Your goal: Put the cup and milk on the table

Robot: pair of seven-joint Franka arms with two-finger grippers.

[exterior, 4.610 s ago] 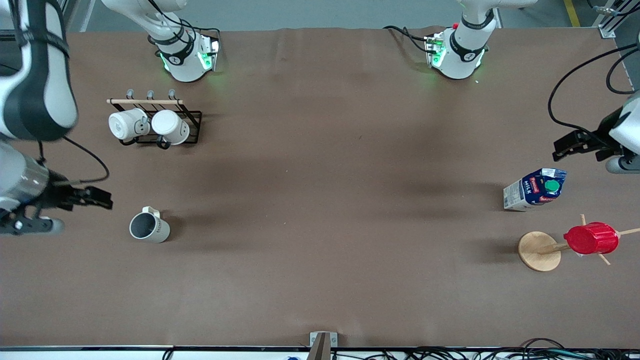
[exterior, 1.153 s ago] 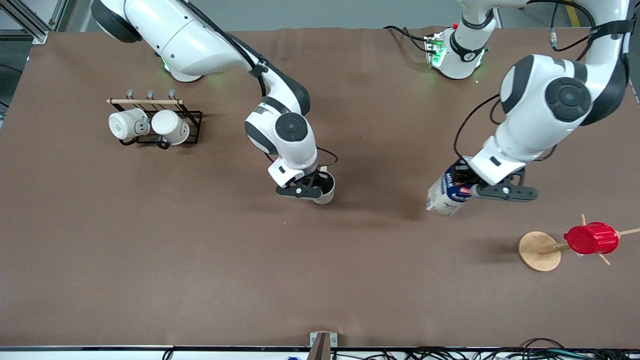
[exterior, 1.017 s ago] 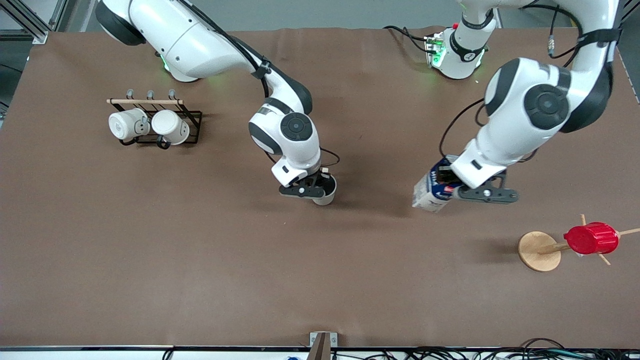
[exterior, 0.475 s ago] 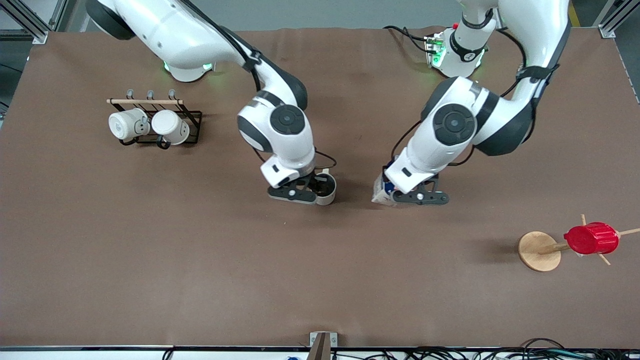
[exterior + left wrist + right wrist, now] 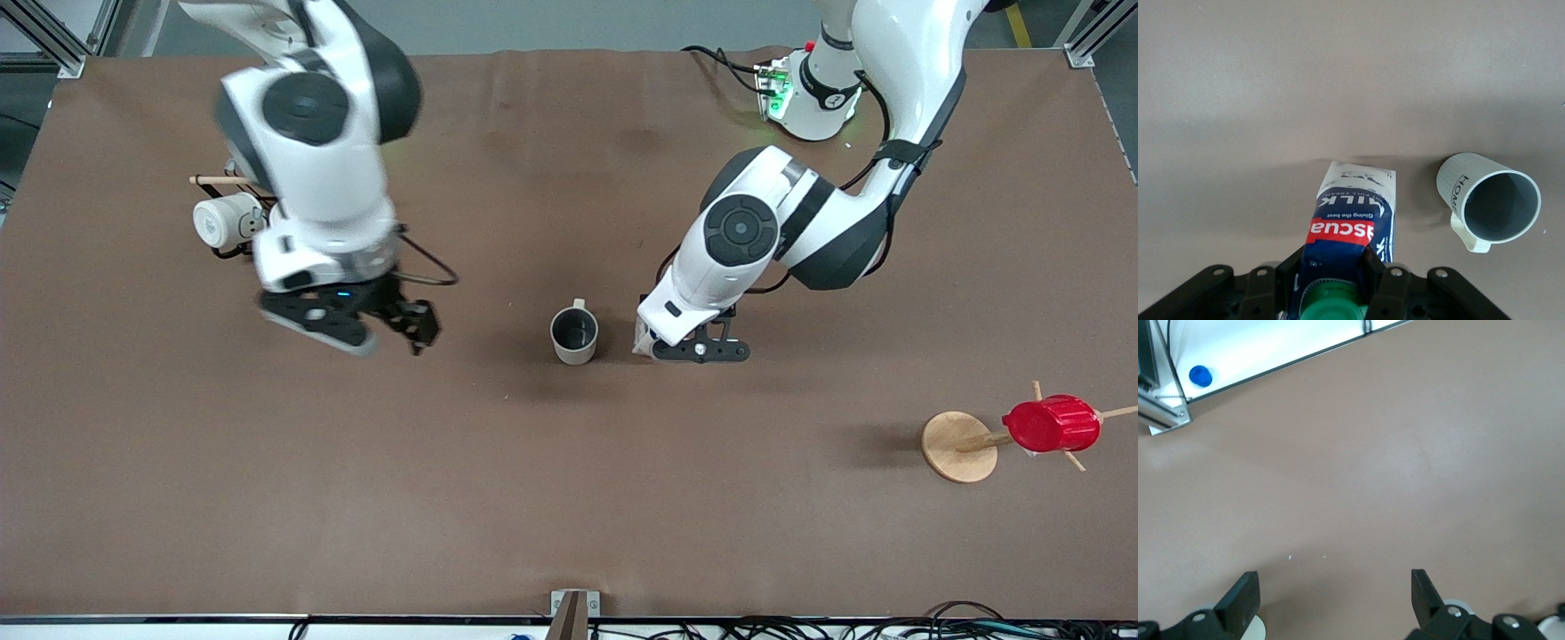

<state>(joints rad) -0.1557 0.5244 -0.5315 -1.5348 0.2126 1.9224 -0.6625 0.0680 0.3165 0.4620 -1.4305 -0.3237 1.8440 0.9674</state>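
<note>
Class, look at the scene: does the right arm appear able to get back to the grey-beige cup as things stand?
Probably yes. The right gripper is open over bare table, and nothing stands between it and the cup. The left gripper holds the milk just beside the cup toward the left arm's end, which leaves the right arm's approach free.

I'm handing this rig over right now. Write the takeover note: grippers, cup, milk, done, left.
Right gripper: open, holding nothing, up over the table toward the right arm's end.
Left gripper: shut on the milk, beside the cup mid-table.
Cup: upright on the table, free of both grippers, done.
Milk: its base looks at or near the table, but contact cannot be confirmed.
Left: seat the milk, open the left gripper, lift away.
</note>
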